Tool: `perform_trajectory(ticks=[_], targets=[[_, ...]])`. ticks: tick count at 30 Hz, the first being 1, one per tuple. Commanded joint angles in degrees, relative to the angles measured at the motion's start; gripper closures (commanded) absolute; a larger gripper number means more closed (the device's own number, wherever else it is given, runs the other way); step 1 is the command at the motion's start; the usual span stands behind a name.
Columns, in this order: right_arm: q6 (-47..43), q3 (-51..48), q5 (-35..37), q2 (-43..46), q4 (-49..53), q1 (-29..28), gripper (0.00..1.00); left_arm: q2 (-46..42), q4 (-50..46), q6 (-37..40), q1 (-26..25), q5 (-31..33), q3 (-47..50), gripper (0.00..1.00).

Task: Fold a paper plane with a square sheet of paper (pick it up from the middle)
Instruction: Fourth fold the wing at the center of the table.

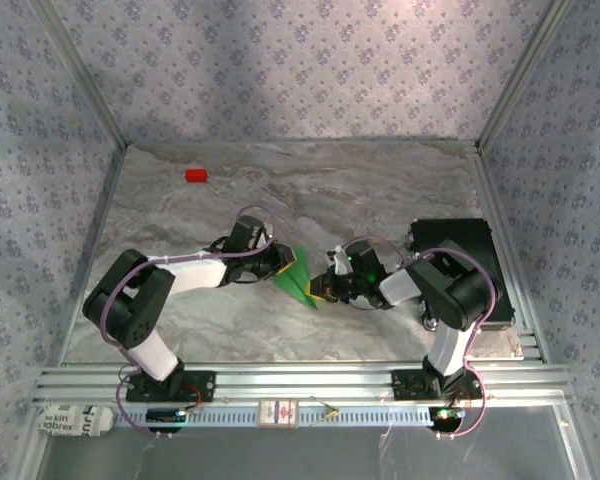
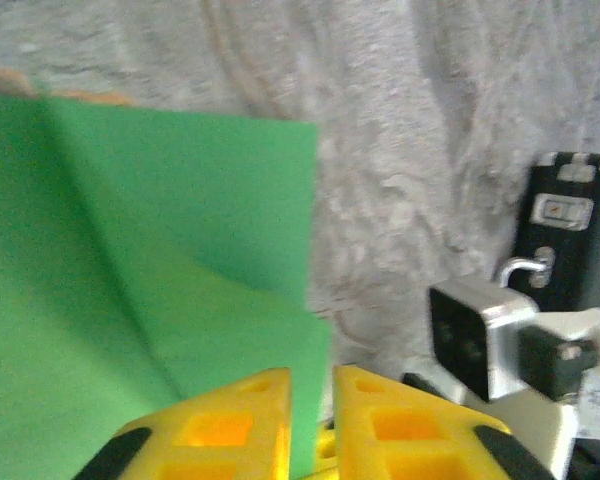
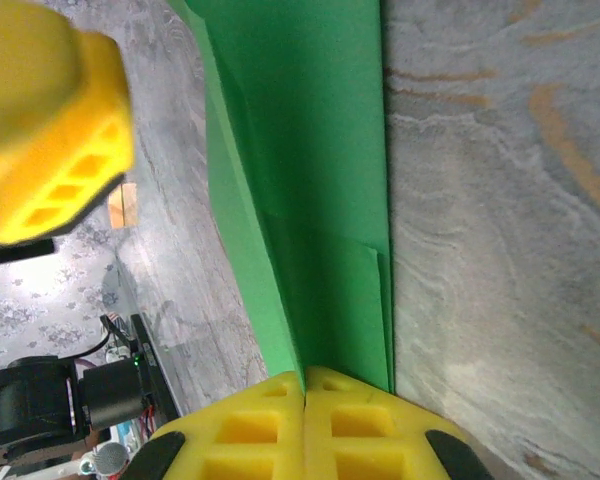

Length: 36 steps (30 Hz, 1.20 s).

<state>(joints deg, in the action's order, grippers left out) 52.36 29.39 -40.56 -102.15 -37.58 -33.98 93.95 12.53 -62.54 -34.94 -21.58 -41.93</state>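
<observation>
Marble tabletop (image 1: 380, 190): folded green paper (image 1: 295, 272) sits well nearer and right of red block (image 1: 196, 175). Only right gripper (image 1: 317, 289) clamps its edge. Risk, imo: right arm pulling away could tear it or undo the crease.

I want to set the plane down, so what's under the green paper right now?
Grey marbled table surrounds the green paper, pinched by the right tool. The patch directly beneath the paper is covered, so nothing there can be checked.
</observation>
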Motion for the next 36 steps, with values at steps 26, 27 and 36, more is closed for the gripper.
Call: perform_trajectory(ticks=[26, 27, 36], targets=[[2.0, -2.6, 7.4, -0.9, 4.4, -0.2, 0.97, 1.9, -5.1, -2.2, -0.4, 2.2, 5.5, 0.95], [2.0, -2.7, 7.6, -0.5, 4.5, -0.3, 0.97, 1.9, -5.1, -2.3, -0.5, 2.4, 5.4, 0.95], [2.0, -2.8, 8.5, 0.7, 5.5, -0.8, 0.97, 0.7, -5.7, -2.4, -0.7, 2.9, 5.5, 0.95]])
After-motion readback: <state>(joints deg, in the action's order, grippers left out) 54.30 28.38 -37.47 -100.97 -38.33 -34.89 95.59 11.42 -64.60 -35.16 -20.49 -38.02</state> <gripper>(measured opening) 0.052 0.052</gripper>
